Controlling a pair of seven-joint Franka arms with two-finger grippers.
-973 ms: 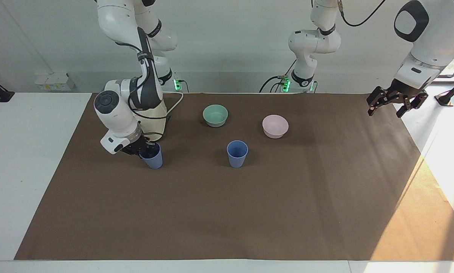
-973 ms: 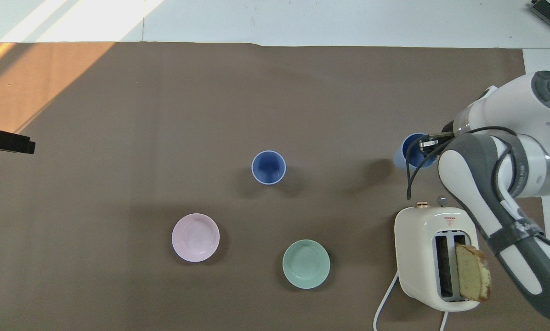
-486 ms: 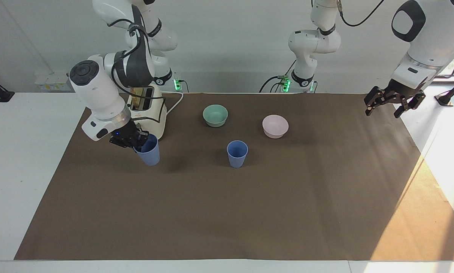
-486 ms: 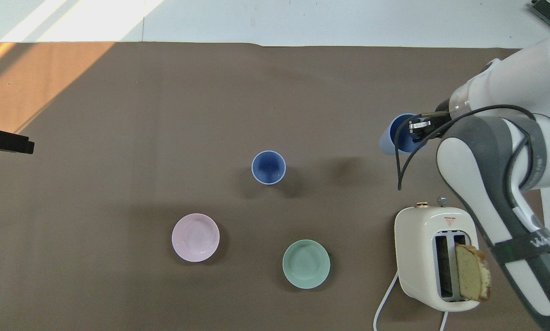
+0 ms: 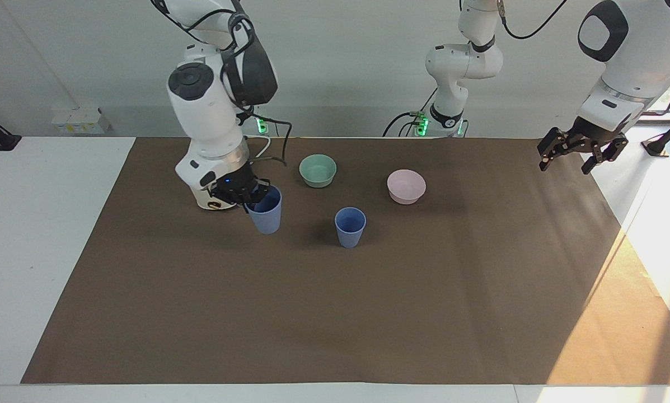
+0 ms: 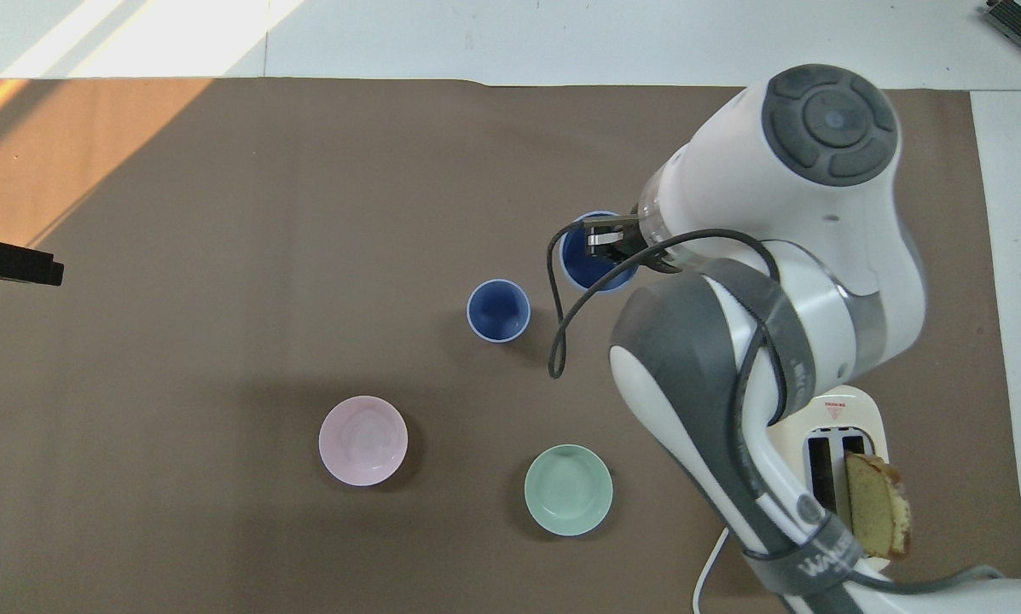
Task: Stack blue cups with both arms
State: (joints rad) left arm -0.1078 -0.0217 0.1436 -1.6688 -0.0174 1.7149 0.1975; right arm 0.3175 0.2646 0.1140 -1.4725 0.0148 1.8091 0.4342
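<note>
Right gripper (image 5: 249, 195) lifts a blue cup (image 5: 265, 211) above the brown counter (image 5: 335, 308), its jaws clamped on the rim.
The second blue cup (image 5: 350, 226) stands upright mid-counter, farther from the robots than the green bowl (image 5: 318, 170) and pink bowl (image 5: 406, 186). Left gripper (image 5: 581, 150) waits over the left arm's end of the counter, jaws spread.

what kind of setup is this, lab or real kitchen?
Most likely a robot lab: two arms bolted at a table under a brown mat, plain white wall, with staged kitchen props, a toaster and bowls.
</note>
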